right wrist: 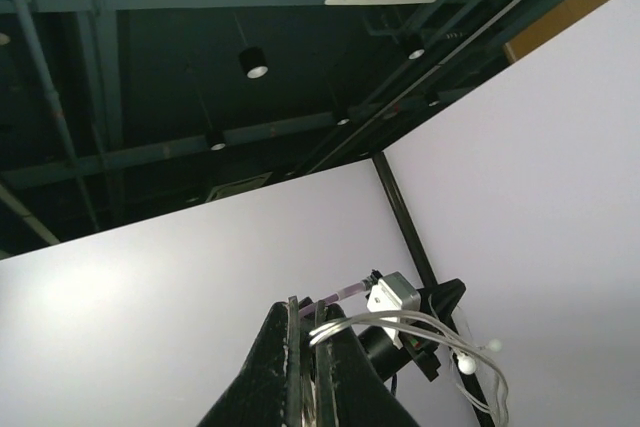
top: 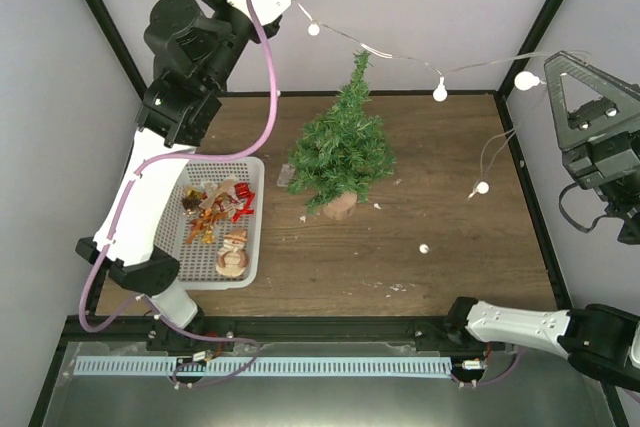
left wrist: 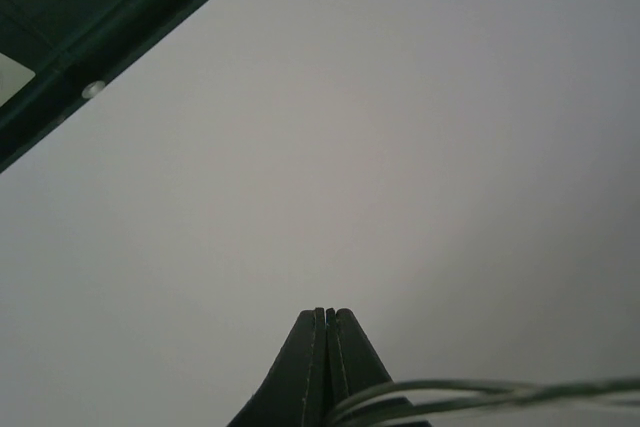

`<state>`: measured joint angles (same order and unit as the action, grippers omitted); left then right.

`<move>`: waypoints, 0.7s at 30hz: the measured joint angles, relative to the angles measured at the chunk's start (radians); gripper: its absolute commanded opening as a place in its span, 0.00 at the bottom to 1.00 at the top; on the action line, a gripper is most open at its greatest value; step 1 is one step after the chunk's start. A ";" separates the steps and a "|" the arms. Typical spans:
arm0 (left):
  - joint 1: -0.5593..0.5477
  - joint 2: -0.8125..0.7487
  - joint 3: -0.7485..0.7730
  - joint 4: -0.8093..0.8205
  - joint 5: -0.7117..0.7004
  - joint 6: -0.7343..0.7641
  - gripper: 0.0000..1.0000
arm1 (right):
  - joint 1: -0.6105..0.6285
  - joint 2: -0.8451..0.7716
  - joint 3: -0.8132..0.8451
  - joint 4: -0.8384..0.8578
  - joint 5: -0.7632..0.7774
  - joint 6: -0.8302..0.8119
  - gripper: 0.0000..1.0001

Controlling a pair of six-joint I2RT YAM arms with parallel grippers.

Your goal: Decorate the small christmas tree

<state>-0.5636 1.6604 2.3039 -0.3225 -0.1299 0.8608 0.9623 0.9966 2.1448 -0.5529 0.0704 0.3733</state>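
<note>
The small christmas tree (top: 341, 150) stands upright on its tan base at the middle of the table. A thin wire string of lights (top: 400, 57) with white bulbs hangs in the air above and behind the treetop, stretched between both raised grippers. My left gripper (top: 296, 7) is shut on its left end; the wire (left wrist: 480, 392) crosses below the closed fingers (left wrist: 326, 312). My right gripper (top: 552, 65) is shut on the other end (right wrist: 345, 322), with loose loops and bulbs (top: 482, 187) dangling below it.
A white basket (top: 256, 222) with a snowman figure (top: 233, 252) and red and gold ornaments (top: 215, 205) sits left of the tree. A small white bead (top: 423, 248) lies on the wood right of the tree. Black frame posts stand at the table corners.
</note>
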 measured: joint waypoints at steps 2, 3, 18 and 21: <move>0.000 0.011 0.002 0.000 0.000 -0.006 0.00 | 0.005 -0.013 -0.019 0.000 0.021 -0.004 0.01; 0.000 0.017 0.003 0.000 -0.001 -0.013 0.00 | 0.007 -0.019 -0.029 0.000 0.036 -0.006 0.01; -0.001 0.038 -0.006 -0.005 0.017 -0.116 0.00 | 0.042 -0.124 -0.120 -0.029 0.192 -0.022 0.01; -0.010 0.035 -0.018 -0.013 0.030 -0.127 0.00 | 0.051 -0.151 -0.134 -0.035 0.234 -0.022 0.01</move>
<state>-0.5732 1.6955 2.2856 -0.3359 -0.1001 0.7341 1.0138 0.8455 2.0109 -0.5880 0.3046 0.3511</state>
